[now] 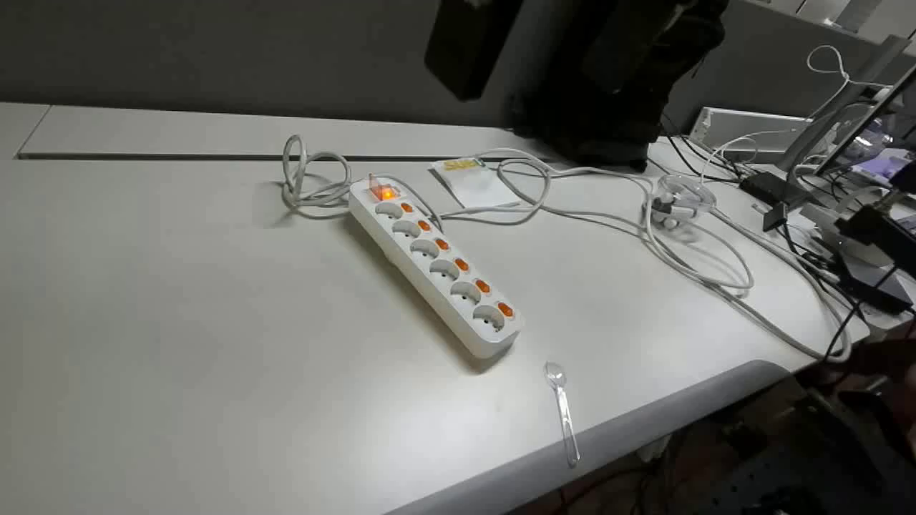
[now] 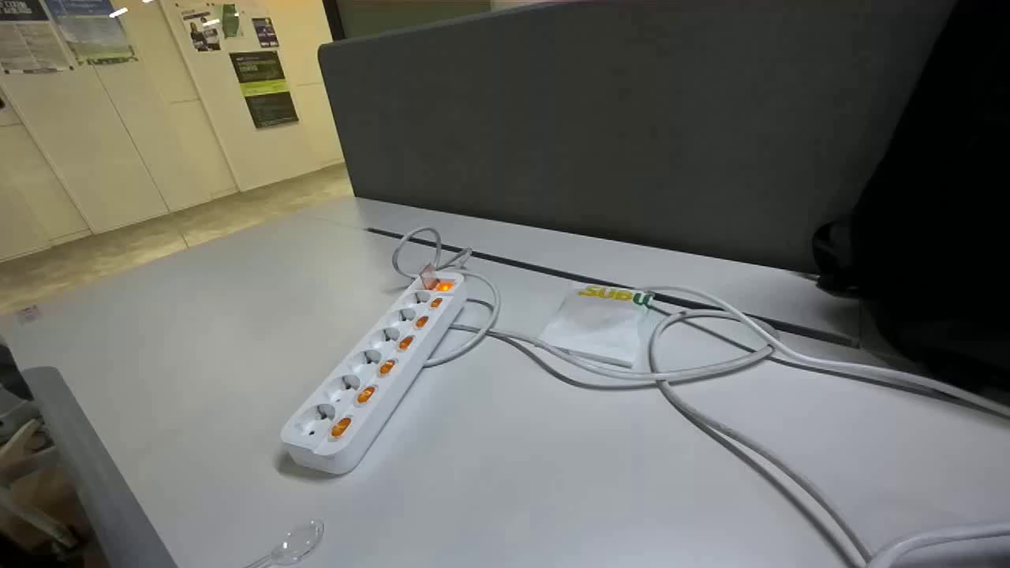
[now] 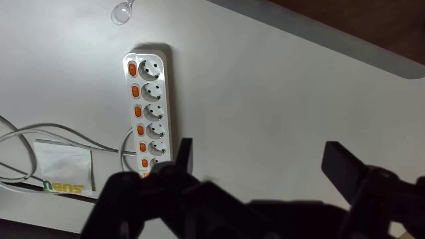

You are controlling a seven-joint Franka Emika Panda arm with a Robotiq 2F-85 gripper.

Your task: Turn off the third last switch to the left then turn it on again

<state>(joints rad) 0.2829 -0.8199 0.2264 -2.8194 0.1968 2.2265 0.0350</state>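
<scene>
A white power strip (image 1: 429,282) lies on the desk. It also shows in an exterior view (image 2: 387,398) and the wrist view (image 3: 145,109). Several small orange switches (image 3: 137,111) run along it, one beside each round socket. A larger main switch (image 1: 387,192) glows orange at the cable end, its clear cover (image 2: 428,276) flipped up. My gripper (image 3: 260,154) is open and empty, above the desk beside the strip. In the wrist view its left finger hides the strip's cable end. One dark finger (image 1: 472,50) shows high up in an exterior view.
A clear plastic spoon (image 1: 562,411) lies near the desk's front edge. A white packet (image 2: 600,323) and looped pale cables (image 2: 710,371) lie beside the strip. A black backpack (image 1: 615,93) stands against the dark divider (image 2: 615,134). A monitor and clutter are at the far right.
</scene>
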